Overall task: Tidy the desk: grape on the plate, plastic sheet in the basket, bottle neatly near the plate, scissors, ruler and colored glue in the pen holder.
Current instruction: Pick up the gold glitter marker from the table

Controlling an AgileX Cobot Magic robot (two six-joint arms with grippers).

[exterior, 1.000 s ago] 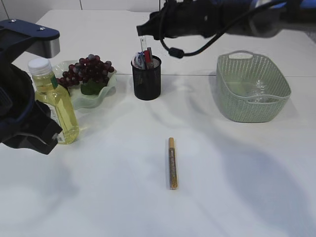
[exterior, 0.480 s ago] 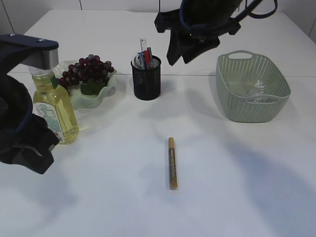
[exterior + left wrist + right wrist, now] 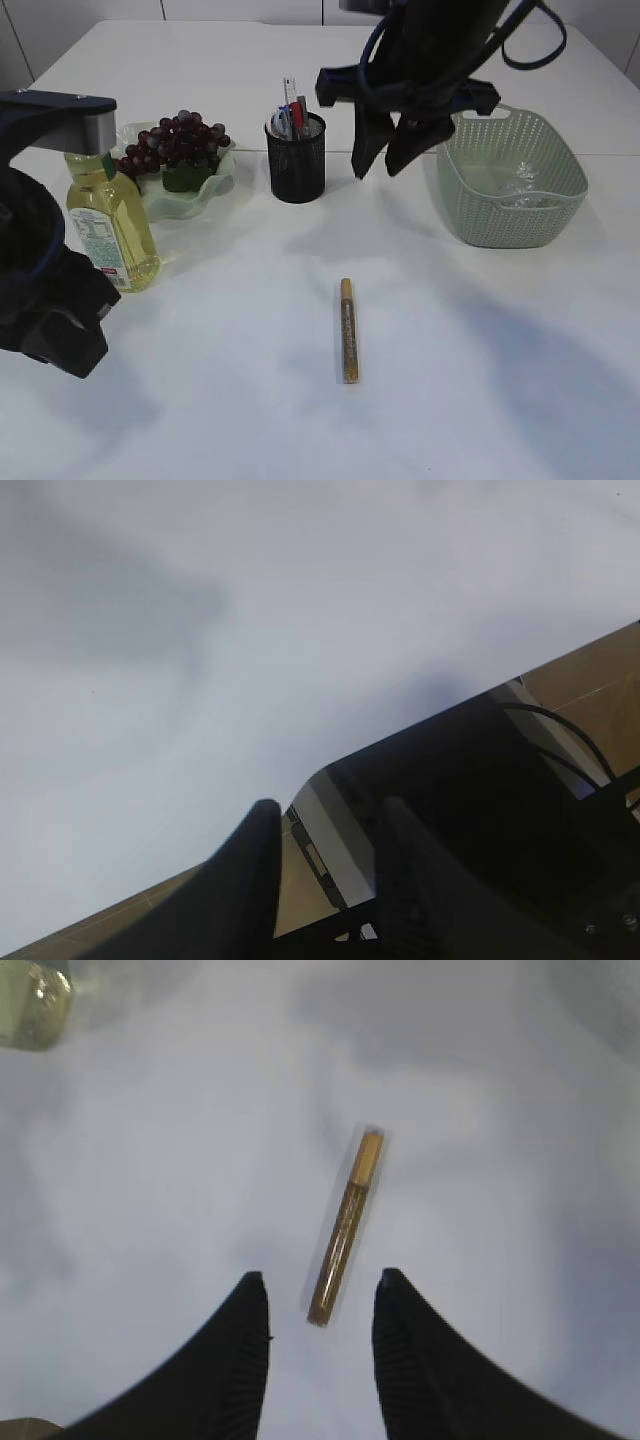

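Note:
A gold colored glue pen (image 3: 348, 330) lies flat on the white table at centre; it also shows in the right wrist view (image 3: 345, 1227). My right gripper (image 3: 379, 160) hangs open and empty high above the table between the pen holder and the basket, and in the right wrist view (image 3: 318, 1282) the glue lies far below its jaws. The black mesh pen holder (image 3: 297, 157) holds scissors and a ruler. Grapes (image 3: 175, 141) rest on the green plate (image 3: 204, 193). The yellow bottle (image 3: 110, 228) stands by the plate. My left gripper (image 3: 322, 815) is open and empty at the table's left front edge.
A green basket (image 3: 510, 175) at the right holds the clear plastic sheet (image 3: 520, 184). My left arm's dark body (image 3: 40, 250) stands in front of the bottle at the left edge.
My right arm has swung from the pen holder's top down and to the right, its gripper now pointing downward. The bottle stands a little further left, behind my left arm.

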